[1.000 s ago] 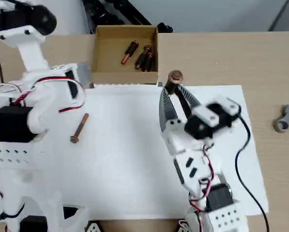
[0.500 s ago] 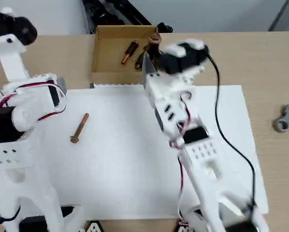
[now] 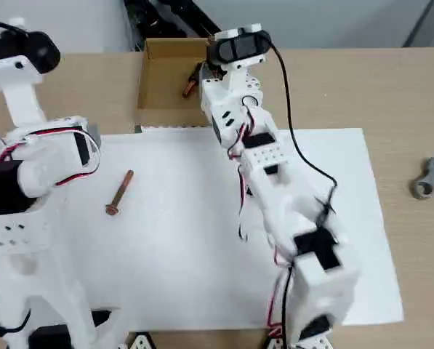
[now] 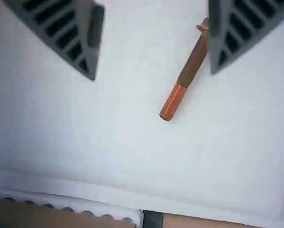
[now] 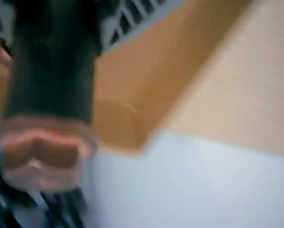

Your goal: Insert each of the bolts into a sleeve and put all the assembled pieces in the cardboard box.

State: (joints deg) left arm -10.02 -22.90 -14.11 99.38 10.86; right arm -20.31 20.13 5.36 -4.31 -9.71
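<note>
Copper bolt (image 4: 184, 71) lies under our wide-open left gripper (image 4: 153, 69); our right gripper (image 3: 204, 75) clamps a sleeve (image 5: 51, 61) over the box (image 3: 158, 87)

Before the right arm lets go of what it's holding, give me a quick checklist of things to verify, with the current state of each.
1. Right claw gripping the assembled piece: ok, shut on it.
2. Piece fully inside the rim of the cardboard box: cannot tell; the arm hides it in the high view.
3. Bare floor in the box for a drop: ok, its left part is free.
4. Left claw open above the loose bolt: ok.
5. Bolt centred between that claw's fingers: not ok, it lies close to one finger.
</note>
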